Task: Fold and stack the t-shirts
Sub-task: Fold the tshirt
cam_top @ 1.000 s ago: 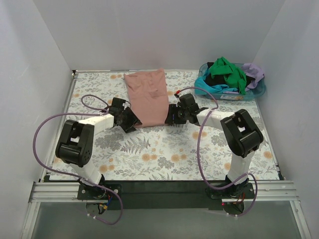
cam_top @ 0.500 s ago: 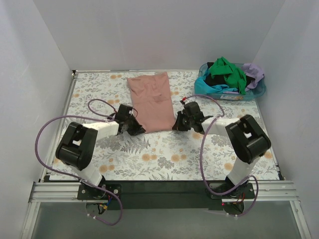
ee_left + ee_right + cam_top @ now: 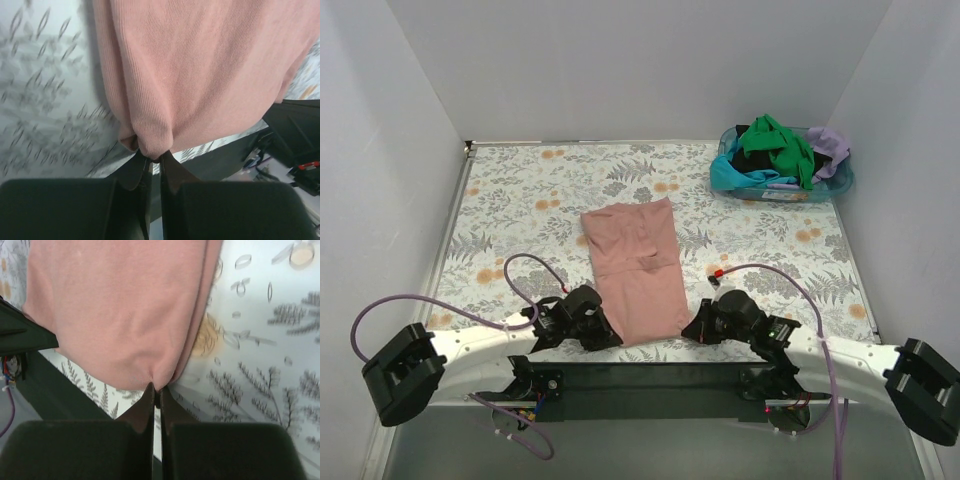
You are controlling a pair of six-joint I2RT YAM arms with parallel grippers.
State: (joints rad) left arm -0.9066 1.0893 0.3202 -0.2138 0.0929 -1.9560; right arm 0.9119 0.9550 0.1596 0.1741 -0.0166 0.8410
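Observation:
A dusty pink t-shirt lies folded into a long strip near the table's front edge. My left gripper is shut on its near left corner, and the cloth bunches at the fingertips. My right gripper is shut on the near right corner, pinching a pleat of the pink t-shirt between its tips. More t-shirts, green, black, turquoise and lilac, are heaped in the blue basket at the back right.
The blue basket stands in the far right corner on the floral tablecloth. White walls close in the table on three sides. Purple cables loop from both arms over the near part of the cloth.
Both grippers have closed on the pink shirt's near corners and dragged it from the back centre toward the front edge. Both arms now stretch out low along the near edge.

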